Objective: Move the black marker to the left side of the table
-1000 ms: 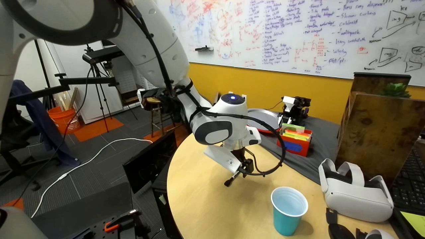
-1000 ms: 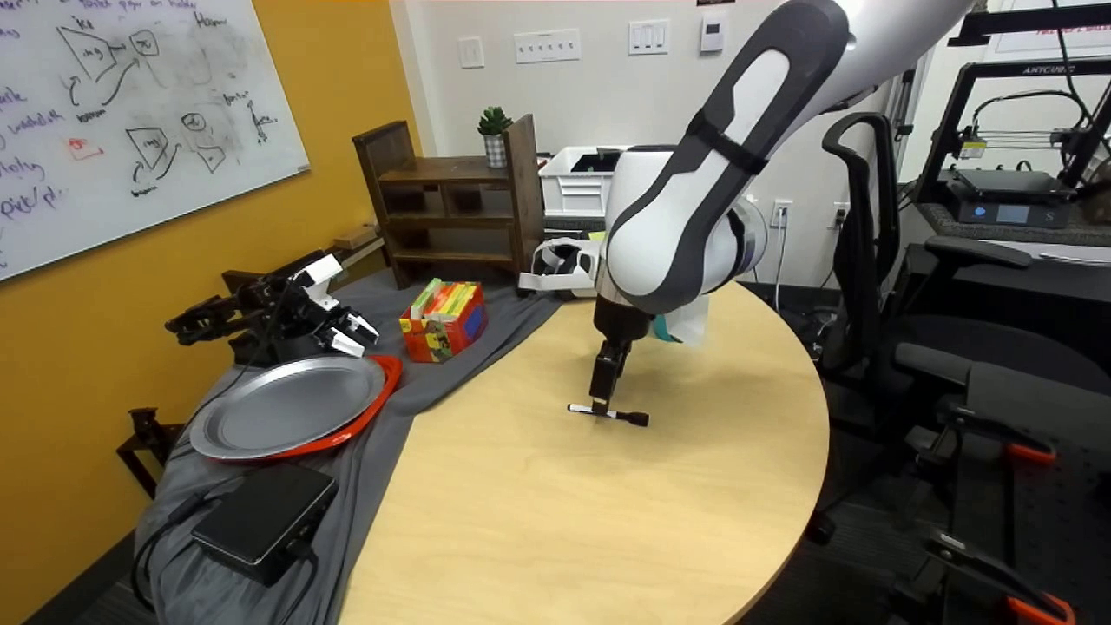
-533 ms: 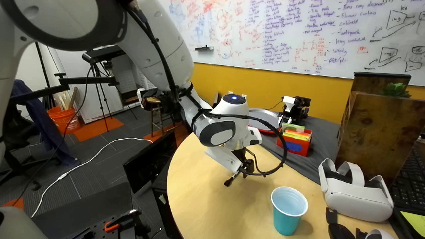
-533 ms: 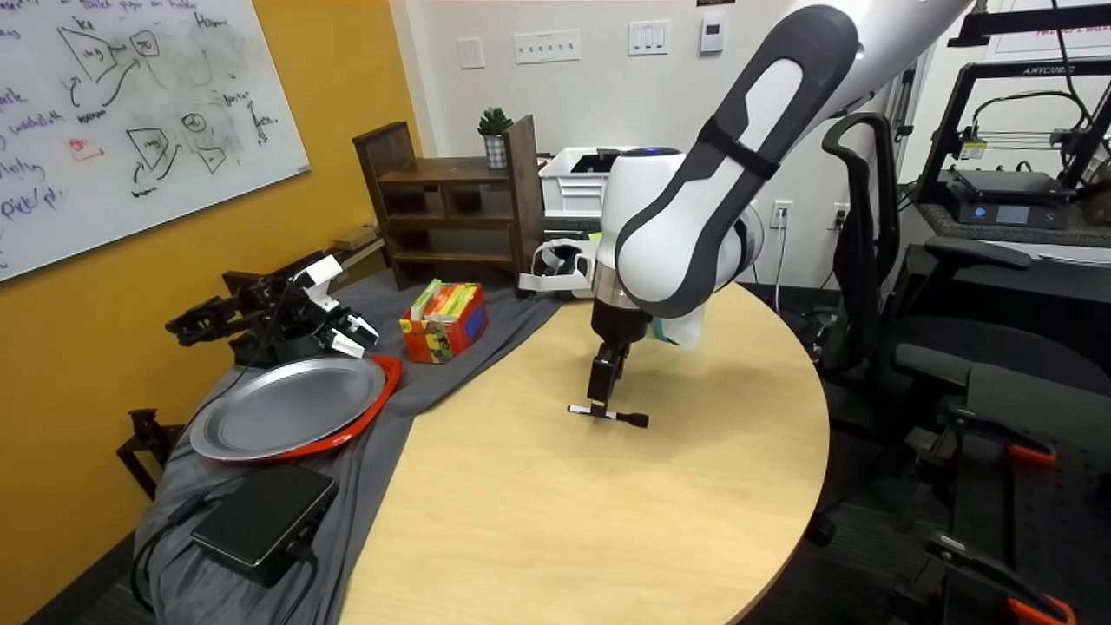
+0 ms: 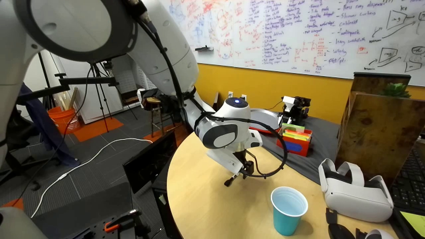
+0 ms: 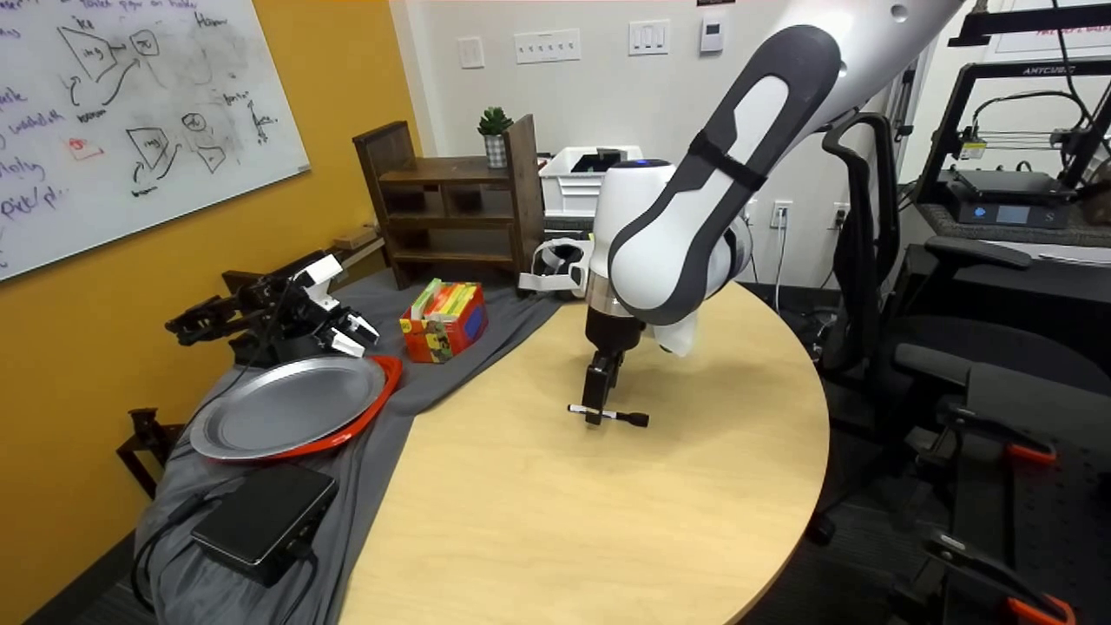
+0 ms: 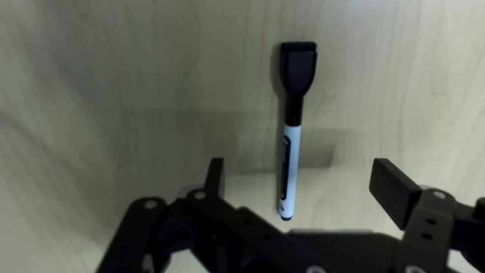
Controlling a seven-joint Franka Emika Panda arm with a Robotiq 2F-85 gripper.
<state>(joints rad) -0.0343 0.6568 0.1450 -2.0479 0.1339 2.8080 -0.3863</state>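
Black pincer [image 7: 298,175] gapes astride slim black-and-white marker [image 7: 293,131] on round tan-wood tabletop [image 6: 538,512]; a pinch off mid-length may swivel it.

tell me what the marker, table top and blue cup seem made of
Marker: likely smooth plastic; flared black cap, printed white barrel.
Table top: wood or laminate, satin; grain streaks in the wrist view.
Blue cup: probably plastic, smooth; thin white lip, though coated paper is possible.

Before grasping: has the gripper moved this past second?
Yes: in an exterior view, the gripper edged down and toward the white end of the black-capped marker.
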